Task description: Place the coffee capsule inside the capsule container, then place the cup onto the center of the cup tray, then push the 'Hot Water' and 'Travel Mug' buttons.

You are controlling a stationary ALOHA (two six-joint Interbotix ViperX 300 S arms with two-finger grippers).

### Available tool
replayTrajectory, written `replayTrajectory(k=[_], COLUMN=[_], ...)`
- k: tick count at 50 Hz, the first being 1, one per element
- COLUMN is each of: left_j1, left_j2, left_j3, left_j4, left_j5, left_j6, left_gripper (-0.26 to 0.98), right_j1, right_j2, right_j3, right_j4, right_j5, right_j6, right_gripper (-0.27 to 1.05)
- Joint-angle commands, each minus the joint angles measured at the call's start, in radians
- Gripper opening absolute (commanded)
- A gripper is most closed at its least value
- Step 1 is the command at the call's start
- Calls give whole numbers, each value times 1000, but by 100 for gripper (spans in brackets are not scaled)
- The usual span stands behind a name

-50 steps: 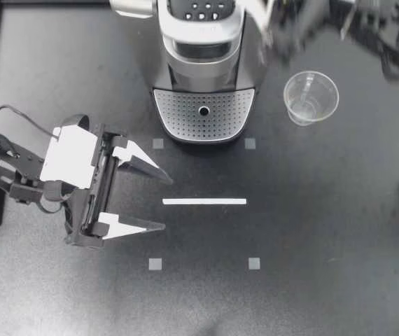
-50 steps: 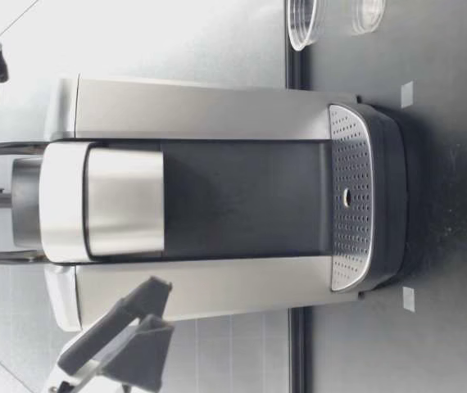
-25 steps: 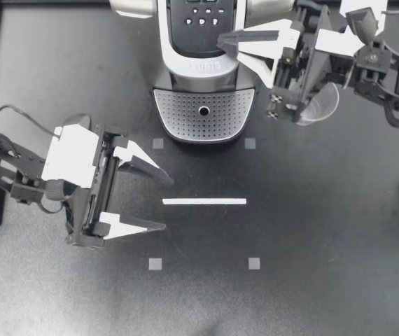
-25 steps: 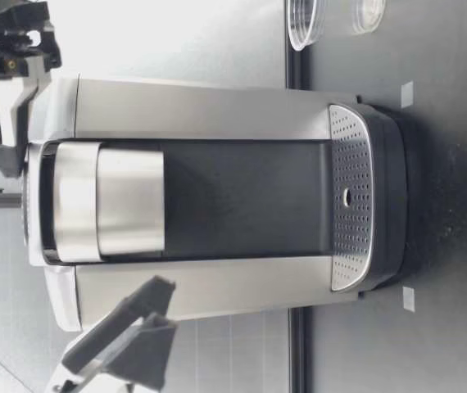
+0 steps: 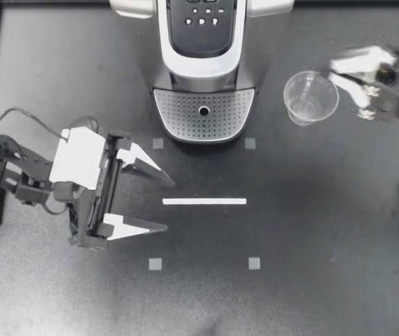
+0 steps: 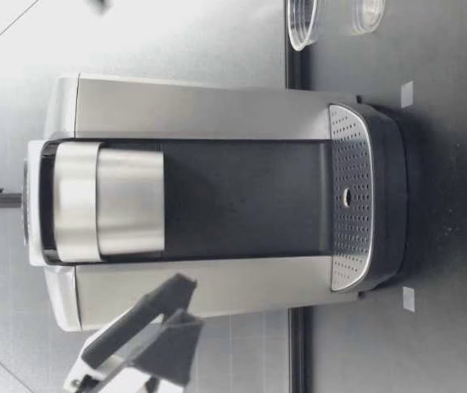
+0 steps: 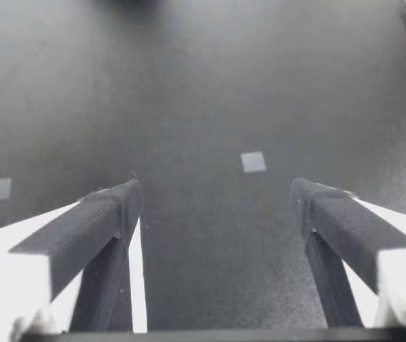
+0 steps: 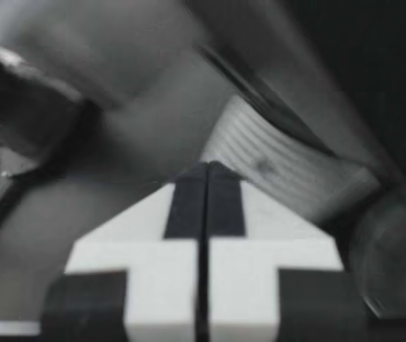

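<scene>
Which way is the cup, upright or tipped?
Upright. The cup shows its round open rim to the top camera, base inside it, standing on the table beside the coffee machine.

The coffee machine (image 6: 217, 205) stands upright on the table (image 6: 446, 344), cup (image 6: 336, 16) beside it.

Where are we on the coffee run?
Done, apparently: silver coffee machine has its lid shut; no capsule in sight. In hand: my right gripper, shut and empty, sits beside the clear plastic cup. Left: cup onto the perforated metal tray, then both buttons.
</scene>
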Motion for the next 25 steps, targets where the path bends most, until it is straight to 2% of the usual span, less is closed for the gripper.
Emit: replayTrajectory(k=[1, 15, 25], left_j1=[2, 2, 6], left_j2=[0, 41, 74], left_j3=[-8, -17, -25], left_j4=[-2, -2, -2], left_j5=[-3, -3, -3], left_j6=[0, 3, 6], left_gripper=[76, 76, 76], right_j1=[-58, -144, -156], right_j2=[-41, -41, -9], right_j3=[40, 140, 160], right_j4=[0, -3, -3], right_j5=[31, 110, 107], right_j6=[41, 133, 137], right_gripper=[4, 6, 19])
